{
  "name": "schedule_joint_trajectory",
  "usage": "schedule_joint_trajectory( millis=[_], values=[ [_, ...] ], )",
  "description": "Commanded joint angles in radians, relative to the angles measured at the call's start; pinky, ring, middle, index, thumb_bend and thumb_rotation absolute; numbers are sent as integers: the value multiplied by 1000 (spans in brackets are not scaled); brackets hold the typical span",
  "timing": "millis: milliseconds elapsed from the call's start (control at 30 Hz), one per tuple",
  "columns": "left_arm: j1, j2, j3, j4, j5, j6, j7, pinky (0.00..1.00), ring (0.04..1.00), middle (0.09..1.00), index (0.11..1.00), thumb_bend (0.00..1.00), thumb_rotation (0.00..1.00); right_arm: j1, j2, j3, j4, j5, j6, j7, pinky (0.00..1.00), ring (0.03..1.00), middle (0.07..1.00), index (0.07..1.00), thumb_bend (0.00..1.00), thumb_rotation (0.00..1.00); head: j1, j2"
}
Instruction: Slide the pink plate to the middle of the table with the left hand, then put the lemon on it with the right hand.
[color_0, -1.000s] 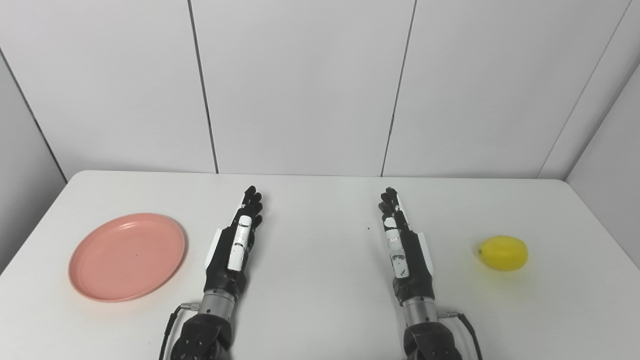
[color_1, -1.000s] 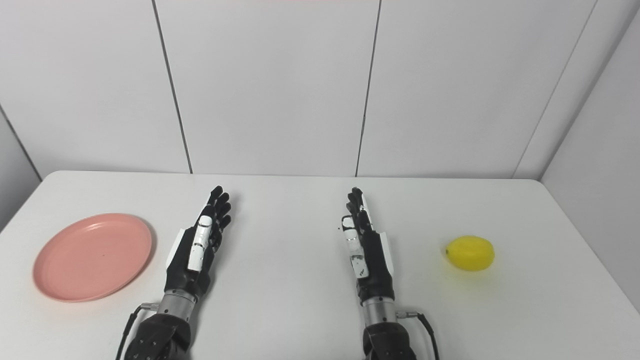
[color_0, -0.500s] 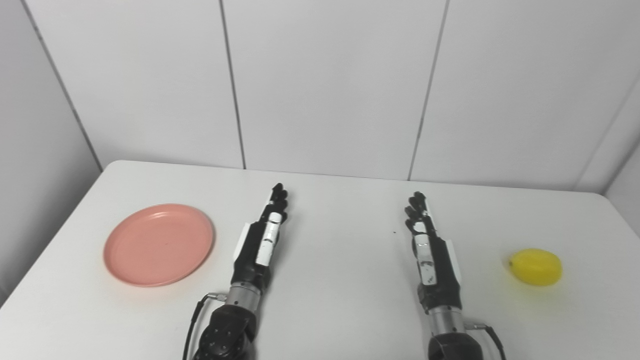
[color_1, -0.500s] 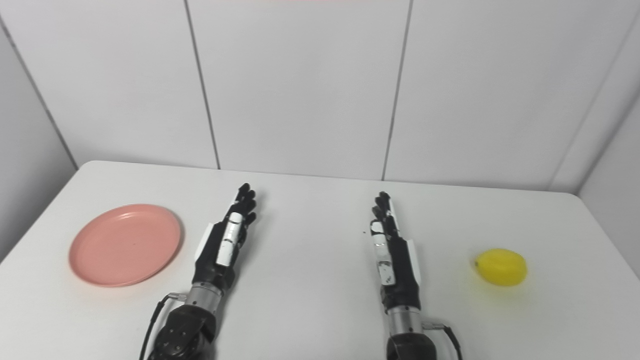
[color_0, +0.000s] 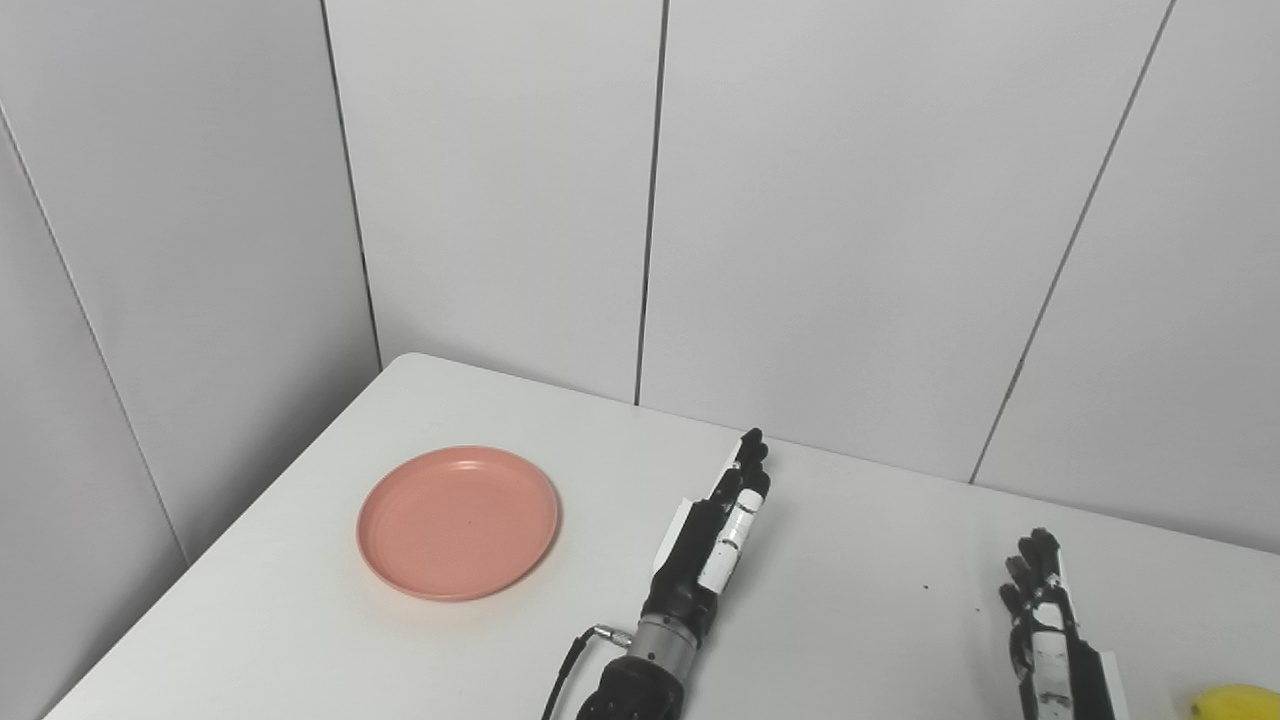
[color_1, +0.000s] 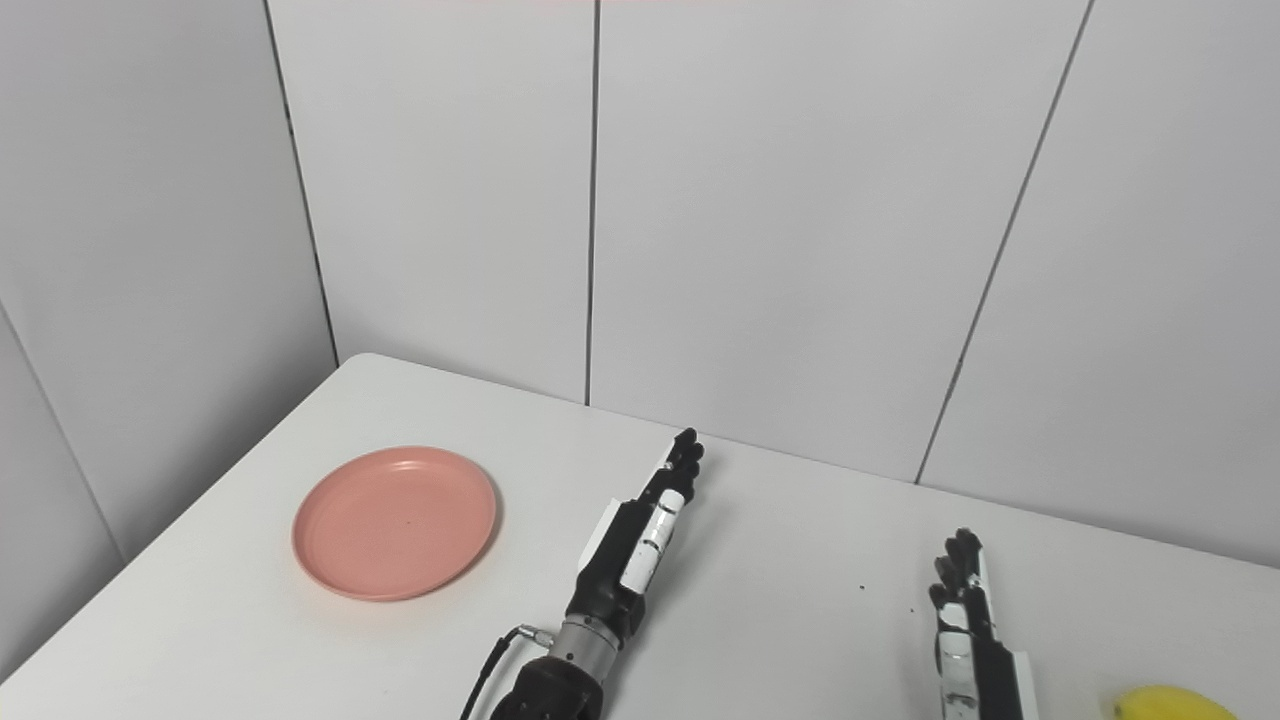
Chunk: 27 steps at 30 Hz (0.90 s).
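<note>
Left hand (color_0: 712, 540) is turned on its side, thumb up, at the white table (color_0: 860, 560), fingers straight and together, holding nothing. Right hand (color_1: 968, 640) likewise extended and empty. Pink plate (color_0: 458, 521), round, smooth, shallow-rimmed, sits near the left hand's left, apart. Glossy yellow lemon (color_1: 1170, 705) beside right hand at frame edge. No legible writing.

on the worktop (color_0: 300, 620) the plate (color_0: 458, 521) lies at the left, the left hand (color_0: 712, 543) stretched out on its side just right of it, the right hand (color_0: 1050, 640) well apart further right, and the lemon (color_0: 1240, 703) at the lower right edge.
</note>
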Motion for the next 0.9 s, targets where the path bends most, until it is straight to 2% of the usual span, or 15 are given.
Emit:
schedule_joint_trajectory(
  millis=[0,167,333,500,600,800,867],
  values=[
    [48,-4,-1,73,-2,-40,4,1000,1000,999,984,522,1000,-4,-1,-2,-45,-5,15,5,1000,1000,1000,1000,511,1000,-5,0],
    [47,0,-2,78,6,-43,10,1000,1000,1000,986,523,1000,2,10,-1,-76,-9,50,-2,1000,1000,1000,1000,477,1000,-23,1],
    [54,9,-7,31,14,-5,4,1000,1000,990,977,537,1000,6,14,1,-90,-13,66,-2,1000,1000,1000,1000,460,1000,-23,1],
    [59,26,-4,-36,-44,5,-49,1000,1000,992,979,549,1000,9,15,4,-99,-10,69,4,1000,1000,1000,1000,448,1000,-28,0],
    [65,37,0,-93,-40,37,-47,1000,1000,990,982,573,1000,10,17,5,-101,-15,67,0,1000,1000,1000,1000,434,1000,-28,0],
    [74,80,4,-233,-19,150,-48,1000,984,967,957,625,1000,8,19,6,-103,-14,65,2,1000,1000,1000,1000,424,1000,-22,2],
    [77,89,9,-268,-15,170,-38,968,961,955,941,611,1000,8,21,7,-103,-16,69,0,1000,1000,1000,1000,424,1000,-21,2]
  ],
)
